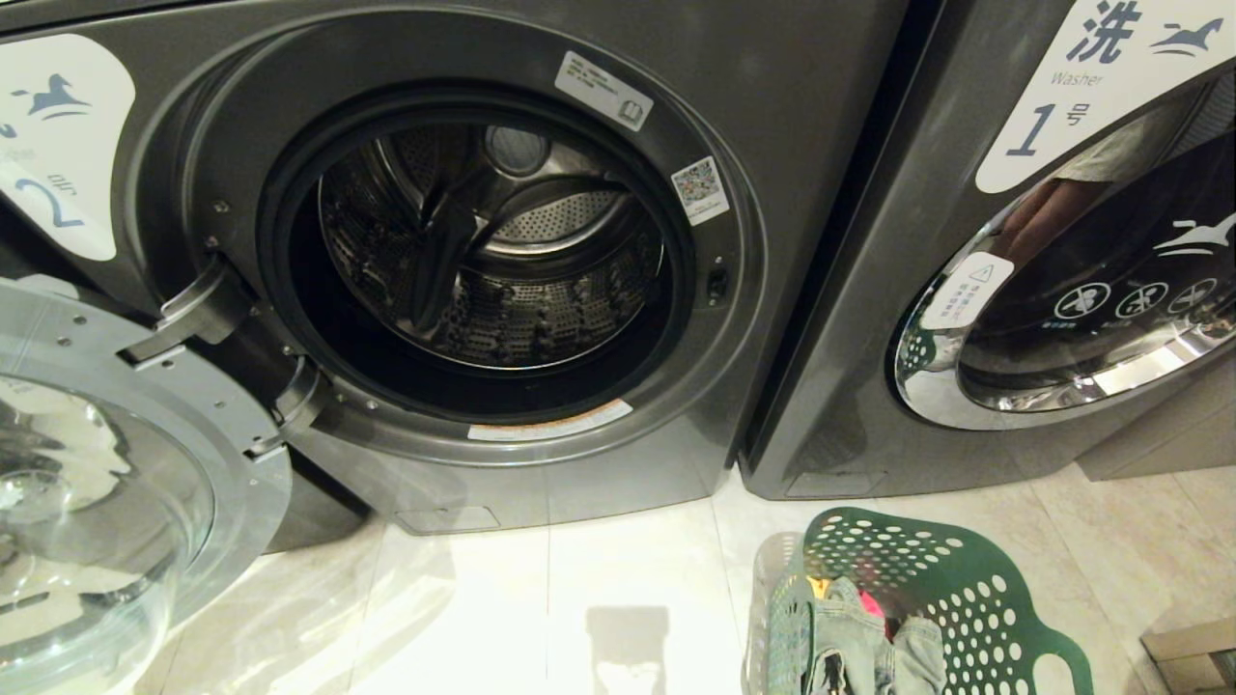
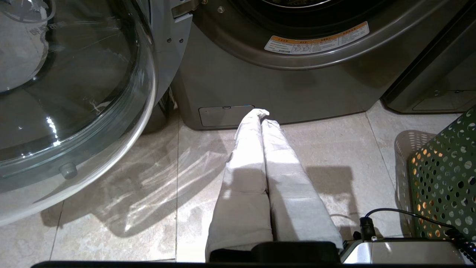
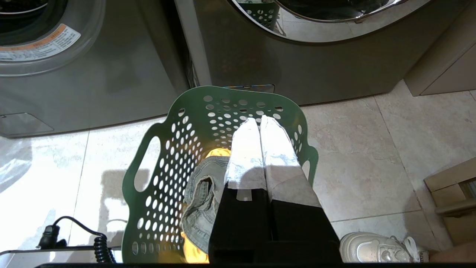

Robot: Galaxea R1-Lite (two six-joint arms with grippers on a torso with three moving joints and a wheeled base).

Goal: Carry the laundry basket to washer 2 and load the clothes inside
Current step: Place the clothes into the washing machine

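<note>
We see washer 2 [image 1: 483, 251] door open, drum bare; laundry basket [image 1: 966, 589] with clothes [image 1: 859, 642] on floor. Left hand [image 2: 262, 113] and right hand [image 3: 259, 120] both closed, empty.

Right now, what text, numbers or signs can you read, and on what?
"2": white label with a blue horse, on washer 2, whose door is open.
"洗", "Washer", "1号": white label on the neighbouring washer.
Round pictograms and a horse emblem: that washer's door glass.
Warning triangle: sticker on its door, text too small.
QR sticker, rating sticker, orange-edged warning strip: unreadable.
</note>
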